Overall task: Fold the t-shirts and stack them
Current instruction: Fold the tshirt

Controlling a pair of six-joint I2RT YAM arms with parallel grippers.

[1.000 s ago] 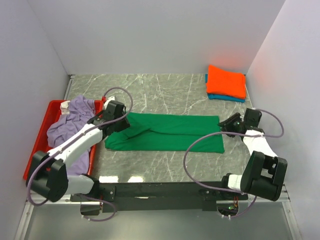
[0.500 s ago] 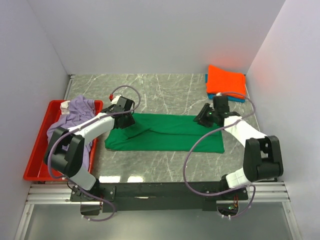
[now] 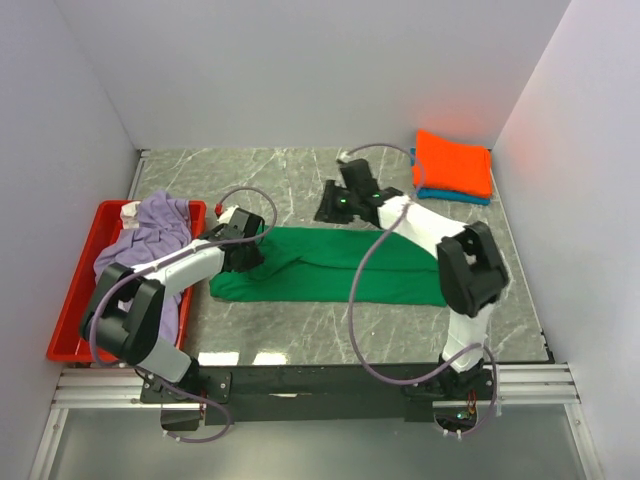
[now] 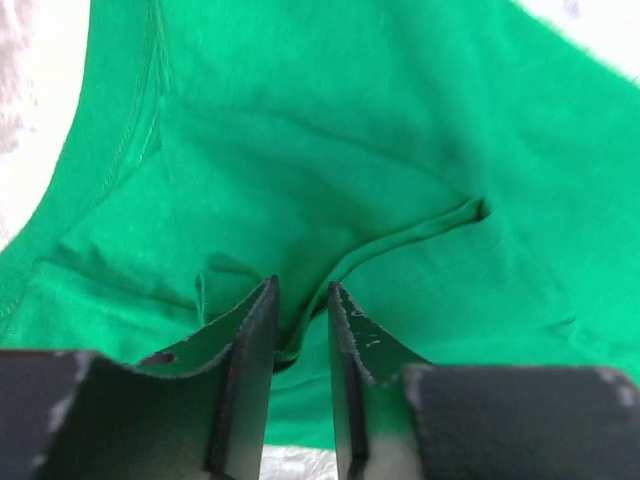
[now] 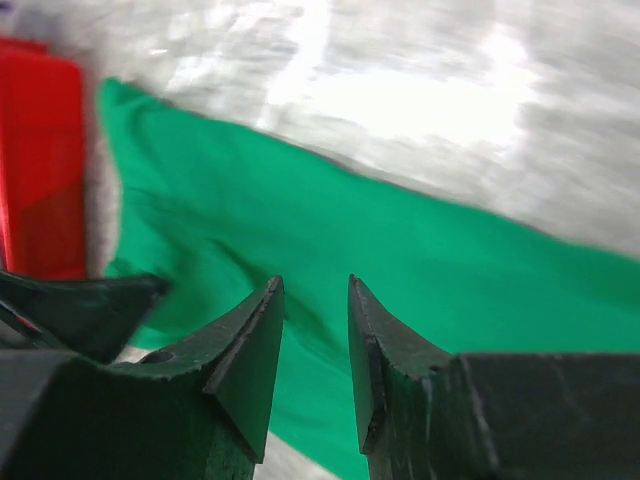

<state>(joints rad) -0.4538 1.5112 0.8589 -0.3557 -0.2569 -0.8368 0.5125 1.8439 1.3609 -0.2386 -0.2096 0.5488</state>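
The bright green t-shirt lies in a long folded strip across the middle of the table. My left gripper is down on its left end. In the left wrist view the gripper has its jaws nearly together around a raised fold of the green cloth. My right gripper hovers over the shirt's far edge near the middle, open and empty, with green cloth below it. The orange t-shirt lies folded on the blue one at the far right. The lavender t-shirt is heaped in the red tray.
The red tray stands along the left side and also shows in the right wrist view. White walls close in the left, back and right. The grey marble table top shows behind the green shirt.
My right arm has swung left from the shirt's right end to its far edge near the middle. My left gripper has come down onto the shirt's left end.
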